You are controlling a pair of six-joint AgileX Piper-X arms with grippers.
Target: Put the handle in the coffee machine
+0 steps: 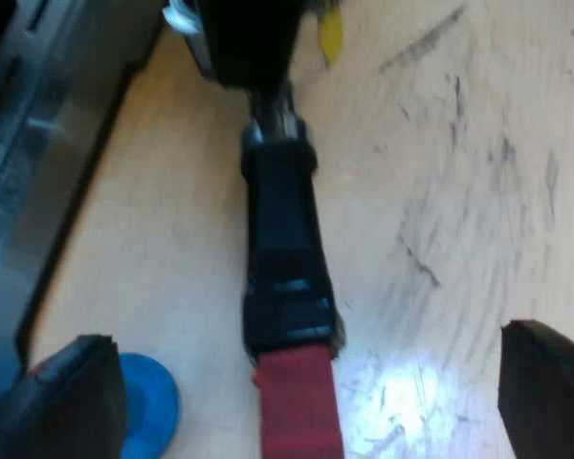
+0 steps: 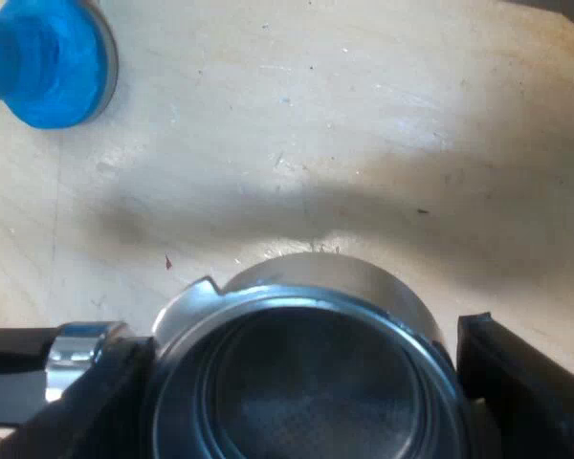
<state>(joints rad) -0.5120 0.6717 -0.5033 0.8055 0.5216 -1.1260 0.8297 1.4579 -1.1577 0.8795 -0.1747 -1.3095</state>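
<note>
One holder (image 2: 297,292) is over the table (image 2: 364,115) beside the machine (image 1: 19,143), not yet locked into it. Whether it rests on the wood I cannot tell. My right gripper (image 2: 301,382) clasps its metal bowl, one finger against each side of the rim. My left gripper (image 1: 306,349) is spread wide. The handle (image 1: 282,229) runs between its fingers with the red end (image 1: 297,402) nearest, and neither finger touches it.

To do this step well, I judge the left gripper should close squarely on the dark part of the handle, just beyond the red end, before the right one lets go, so the holder cannot swing loose. The bowl should then go level under the machine's front with its lugs lined up, and the handle should be turned sideways until it locks. A tilted bowl would likely jam. The blue tamper (image 1: 148,411) stands just beside one finger of the left gripper and could be knocked as the fingers close.

Counted: one holder, one tamper, one machine, two grippers.
</note>
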